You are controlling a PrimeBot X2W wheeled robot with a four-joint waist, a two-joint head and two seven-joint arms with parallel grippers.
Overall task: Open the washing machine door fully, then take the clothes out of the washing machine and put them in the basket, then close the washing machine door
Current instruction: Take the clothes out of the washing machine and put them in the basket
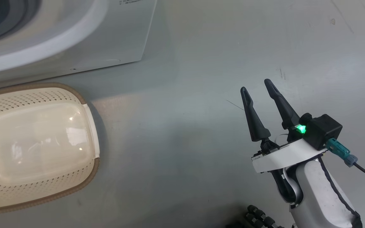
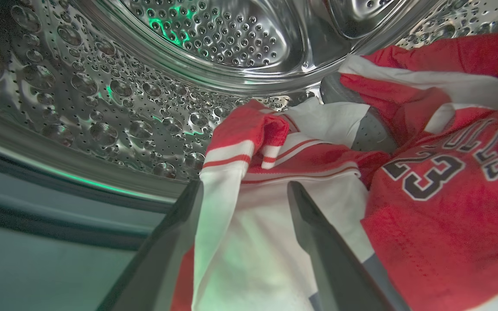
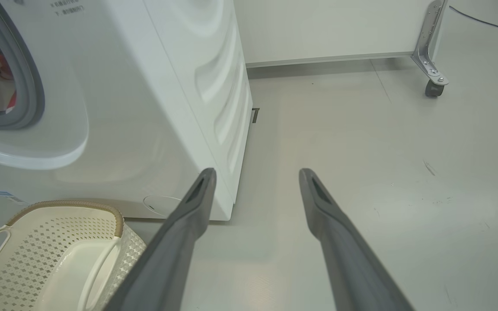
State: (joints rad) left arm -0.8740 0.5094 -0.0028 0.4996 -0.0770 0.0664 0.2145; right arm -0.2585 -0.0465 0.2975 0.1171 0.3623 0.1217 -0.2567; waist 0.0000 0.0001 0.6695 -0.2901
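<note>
**Left fingers in the drum, either side of white cloth; right fingers apart over bare floor**

In your left wrist view, the left gripper [image 2: 245,185] is inside the washing machine's dimpled steel drum [image 2: 102,99]. Its fingers [image 2: 331,259] stand wide apart, with a fold of white fabric [image 2: 249,250] lying between them. They are not clamped on it, and you cannot tell whether either finger touches the cloth. The clothes [image 2: 426,207] lie heaped from the centre out to 3 o'clock. A red jersey with the number 23 is at 3 o'clock, and a red-and-white striped piece sits just past the fingertips at 12 o'clock.

In your head view, the right gripper [image 1: 255,85] sits at 4 o'clock, fingers spread and holding nothing over the grey floor [image 1: 185,95]. The basket [image 1: 27,95] stands on the floor at 9 o'clock, with no clothes in it. It is just in front of the washing machine [image 1: 106,41], whose white front fills 11 o'clock.

Your right wrist view shows the same open fingers pointing along the floor, well apart from the machine. At 10 o'clock, the grey rubber ring [image 3: 33,95] frames the round opening, with red and white cloth inside. The basket is at 8 o'clock.
</note>
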